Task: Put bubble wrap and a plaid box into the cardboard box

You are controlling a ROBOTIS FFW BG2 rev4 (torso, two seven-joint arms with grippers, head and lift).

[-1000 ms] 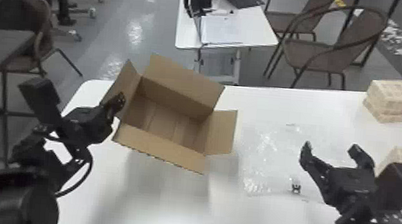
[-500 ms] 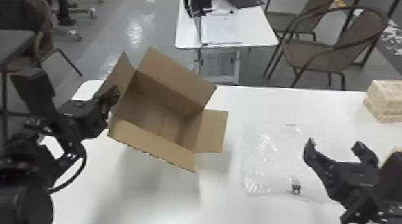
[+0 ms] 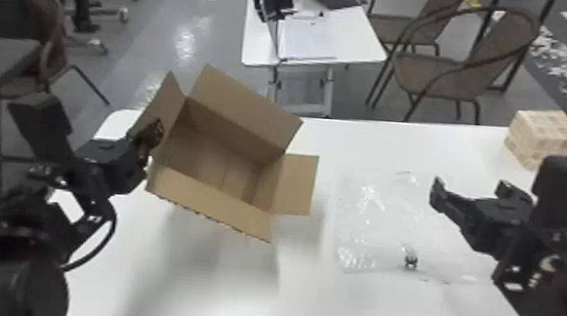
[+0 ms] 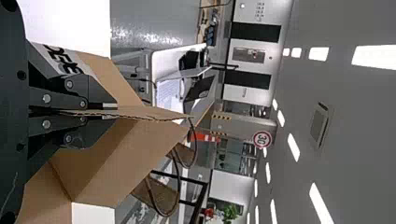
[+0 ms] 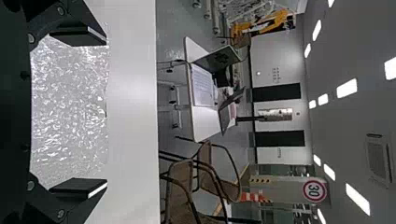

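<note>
Head view: left fingers pinch a flap of the cardboard box; right fingers, spread wide, hang over bubble wrap right of that box. Farther right, the plaid box sits on the tabletop.

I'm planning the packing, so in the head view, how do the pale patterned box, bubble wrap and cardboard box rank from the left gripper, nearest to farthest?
From the left gripper:
1. Cardboard box: right at it, its flap gripped.
2. Bubble wrap: flat on the table, to the right.
3. Pale patterned box: farther right, by the table's far edge.
</note>
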